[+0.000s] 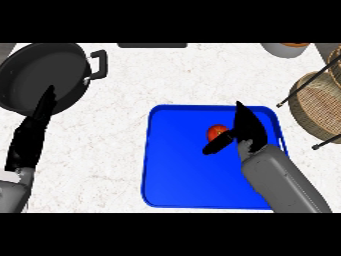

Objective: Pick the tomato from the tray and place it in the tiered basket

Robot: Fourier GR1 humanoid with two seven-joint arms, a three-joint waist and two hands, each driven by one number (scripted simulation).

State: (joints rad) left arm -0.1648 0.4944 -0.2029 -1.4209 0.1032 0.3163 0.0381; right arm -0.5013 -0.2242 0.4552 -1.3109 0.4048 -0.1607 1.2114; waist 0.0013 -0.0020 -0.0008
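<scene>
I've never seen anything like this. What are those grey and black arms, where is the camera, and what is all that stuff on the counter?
You are looking down from the robot's head at a kitchen counter. The two grey forearms ending in black hands belong to the robot. Its right hand is over a blue tray, its thumb beside a red tomato lying there; it does not appear to hold it yet. Its left hand rests open at the left, holding nothing, its fingers showing in front of a dark pan. At the right stands a woven tiered basket, where the tomato should go.
</scene>
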